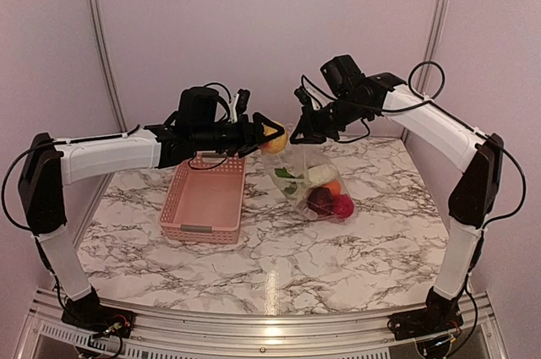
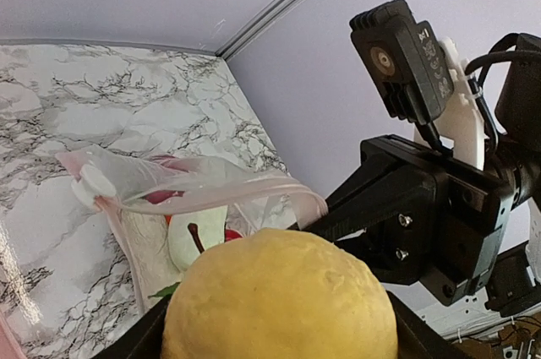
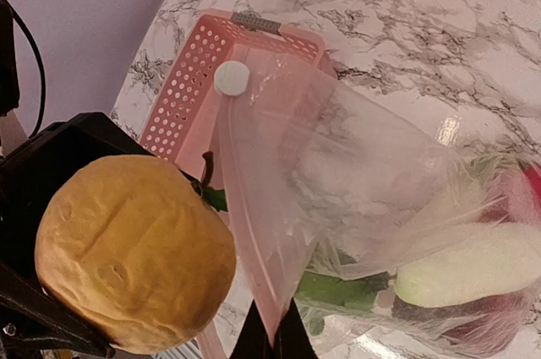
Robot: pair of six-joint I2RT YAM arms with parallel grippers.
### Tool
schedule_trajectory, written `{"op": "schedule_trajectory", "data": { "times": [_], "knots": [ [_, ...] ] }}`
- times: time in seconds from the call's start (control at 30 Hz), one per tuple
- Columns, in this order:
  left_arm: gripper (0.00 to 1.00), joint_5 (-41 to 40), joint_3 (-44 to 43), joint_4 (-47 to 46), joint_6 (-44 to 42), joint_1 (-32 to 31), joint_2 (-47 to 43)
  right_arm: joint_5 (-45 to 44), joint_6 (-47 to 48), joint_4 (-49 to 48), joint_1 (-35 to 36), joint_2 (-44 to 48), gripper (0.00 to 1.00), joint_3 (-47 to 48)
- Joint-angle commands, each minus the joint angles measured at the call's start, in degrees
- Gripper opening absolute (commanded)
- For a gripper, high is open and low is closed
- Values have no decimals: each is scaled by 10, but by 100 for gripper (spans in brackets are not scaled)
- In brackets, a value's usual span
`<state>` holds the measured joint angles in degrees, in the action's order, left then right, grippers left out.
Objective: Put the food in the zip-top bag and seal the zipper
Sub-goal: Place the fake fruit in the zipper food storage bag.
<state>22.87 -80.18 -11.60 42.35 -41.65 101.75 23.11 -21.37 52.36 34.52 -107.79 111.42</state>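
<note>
loading is going on, as i am reading it, with the sealing not yet begun. the left claw (image 1: 267, 134) is gripping a yellow fruit (image 2: 279, 296) between widely spread jaws, holding it in the air just beside the mouth of the bag (image 1: 311, 177). the right claw (image 3: 270, 335) is pinching the bag's rim with its jaws fully closed, lifting that edge so the mouth is gaping toward the fruit. the bag's lower part is resting on the bench (image 1: 279, 258), with food (image 1: 328, 194) lying inside it: white, dark purple, red, orange and green pieces. the zipper (image 2: 211, 196) is hanging unsealed along the raised rim, ending in a white tab (image 3: 231, 78). no food is showing in the visible part of the basket (image 1: 196, 228), so this fruit is probably the last piece. the next move is calling for the left claw to carry the fruit past the rim and let go inside without flattening the film, while the right claw is holding the mouth up. closing the zipper is coming after that.
</note>
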Motion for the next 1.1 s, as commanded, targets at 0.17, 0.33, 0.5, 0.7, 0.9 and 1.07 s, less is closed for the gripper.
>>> {"op": "schedule_trajectory", "data": {
  "times": [0.17, 0.33, 0.5, 0.7, 0.9, 1.07],
  "knots": [
    [58, -65, -123, 132, 37, -14, 85, -10, -9, 15, 7, -1, 0, 54],
    [58, -98, -148, 181, 44, -19, 107, -22, -12, 22, 7, 2, 0, 67],
    [91, -112, -164, 187, 52, -21, 114, -18, -16, 19, 7, 10, 0, 56],
    [99, -103, -214, 200, -8, -19, 101, -17, -18, 19, 7, 13, 0, 52],
    [99, -96, -219, 182, -44, -19, 42, -12, -20, 15, 7, 15, 0, 44],
    [99, -156, -128, 181, -58, -19, -50, -10, -20, 13, 7, 20, 0, 40]
  ]
}}
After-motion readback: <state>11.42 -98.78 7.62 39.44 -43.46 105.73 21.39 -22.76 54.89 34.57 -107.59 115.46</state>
